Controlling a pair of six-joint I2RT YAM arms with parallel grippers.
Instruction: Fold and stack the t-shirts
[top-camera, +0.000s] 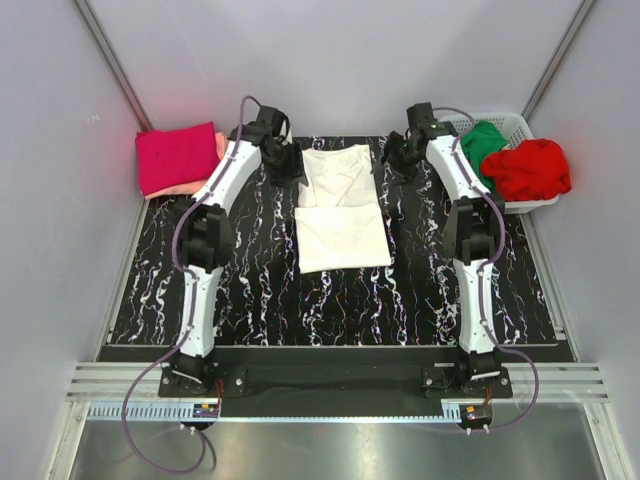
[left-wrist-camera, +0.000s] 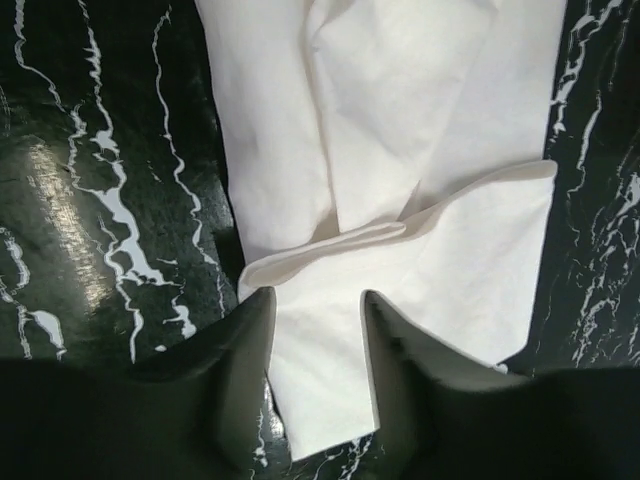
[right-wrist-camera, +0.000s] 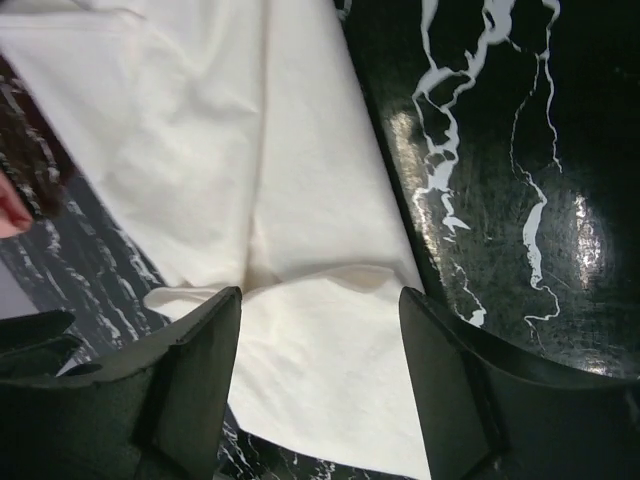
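Top external: the white t-shirt lies flat in the middle of the black marbled mat, its sides folded inward at the far half so it reads as one long panel. My left gripper and right gripper are alongside that far half, one beside each long side. Both are spread, jaws empty in the air above the table, nothing pinched yet. I judge this pairing sets up a matched two-corner grab, so the near half can come over the far half evenly. The magenta tee lies on the salmon-pink tee at far left, likely the stack this one joins. The green tee and red tee sit bunched in the basket at far right. Risk: catching only the top layer.
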